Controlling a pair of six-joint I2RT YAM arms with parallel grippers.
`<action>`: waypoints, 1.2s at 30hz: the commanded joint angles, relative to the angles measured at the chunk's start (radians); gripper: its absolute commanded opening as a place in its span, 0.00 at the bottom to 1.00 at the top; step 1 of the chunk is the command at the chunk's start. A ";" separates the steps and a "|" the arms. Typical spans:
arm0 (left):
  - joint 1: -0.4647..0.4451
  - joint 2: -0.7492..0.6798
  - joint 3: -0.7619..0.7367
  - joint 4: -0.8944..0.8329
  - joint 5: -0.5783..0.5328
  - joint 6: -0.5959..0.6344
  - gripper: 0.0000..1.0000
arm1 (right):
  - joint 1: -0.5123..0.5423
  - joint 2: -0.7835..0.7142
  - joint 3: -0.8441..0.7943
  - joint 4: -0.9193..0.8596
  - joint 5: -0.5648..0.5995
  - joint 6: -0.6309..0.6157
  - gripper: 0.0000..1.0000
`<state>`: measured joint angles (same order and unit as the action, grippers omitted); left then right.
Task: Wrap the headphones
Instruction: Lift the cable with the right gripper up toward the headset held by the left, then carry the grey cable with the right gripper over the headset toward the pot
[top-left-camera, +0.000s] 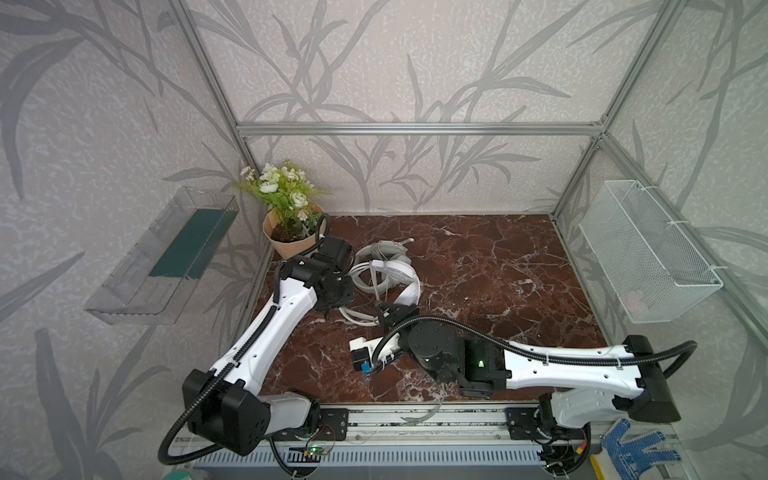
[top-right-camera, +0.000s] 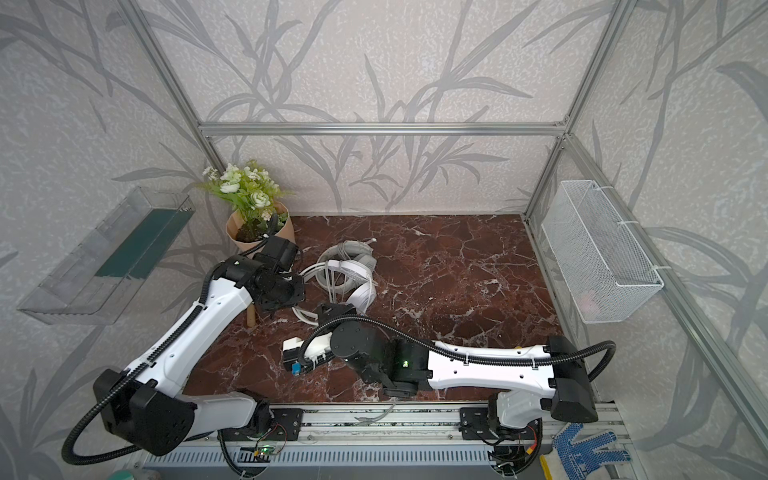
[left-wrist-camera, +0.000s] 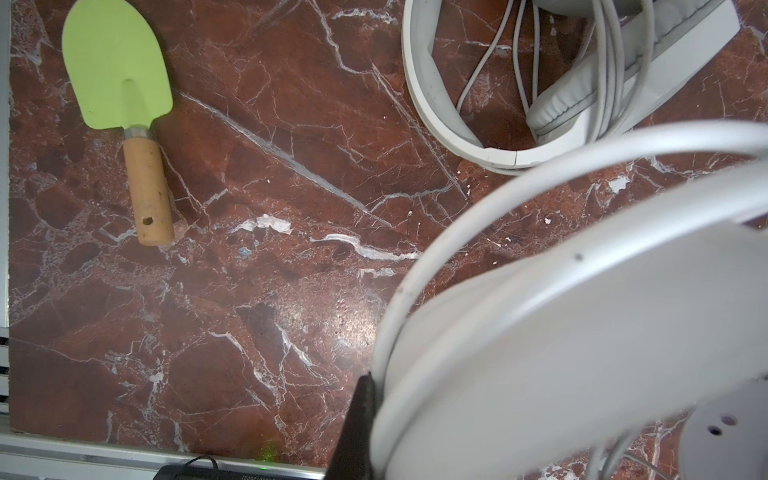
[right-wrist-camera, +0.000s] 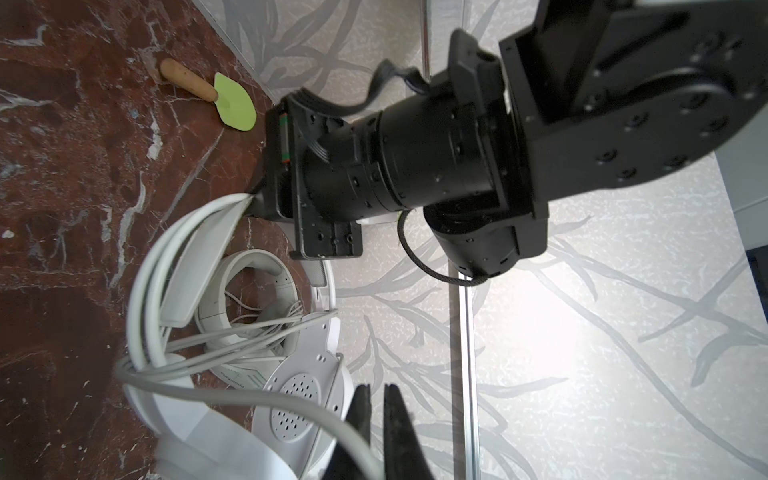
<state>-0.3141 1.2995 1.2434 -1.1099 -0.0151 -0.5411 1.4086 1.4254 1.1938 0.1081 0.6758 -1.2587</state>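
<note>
The table (top-left-camera: 498, 270) is dark red stone with white lines. In the far left corner stands a brown pot (top-left-camera: 291, 243) with white flowers (top-left-camera: 282, 187). A small shovel (left-wrist-camera: 120, 79) lies flat on the table near the left edge; its blade is light green and its handle (left-wrist-camera: 148, 191) is wood. A clear box (top-left-camera: 137, 282) hangs on the left wall with something dark green (top-left-camera: 193, 245) inside. A white wire basket (top-left-camera: 648, 249) hangs on the right wall. A blue and white glove (top-left-camera: 636, 451) lies at the front right, off the table. The walls (top-left-camera: 415, 62) show grey leaves.
</note>
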 joint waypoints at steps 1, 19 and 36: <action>-0.003 -0.012 -0.009 0.030 0.031 0.018 0.00 | -0.020 -0.034 0.039 0.062 -0.017 0.011 0.13; -0.018 -0.017 -0.013 0.033 0.052 0.024 0.00 | -0.085 -0.015 0.065 0.145 -0.108 0.078 0.14; -0.045 -0.025 -0.031 0.044 0.060 0.017 0.00 | -0.232 0.036 0.110 0.204 -0.133 0.152 0.13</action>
<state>-0.3496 1.2980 1.2274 -1.0775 0.0368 -0.5285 1.2007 1.4540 1.2503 0.2134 0.5426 -1.1469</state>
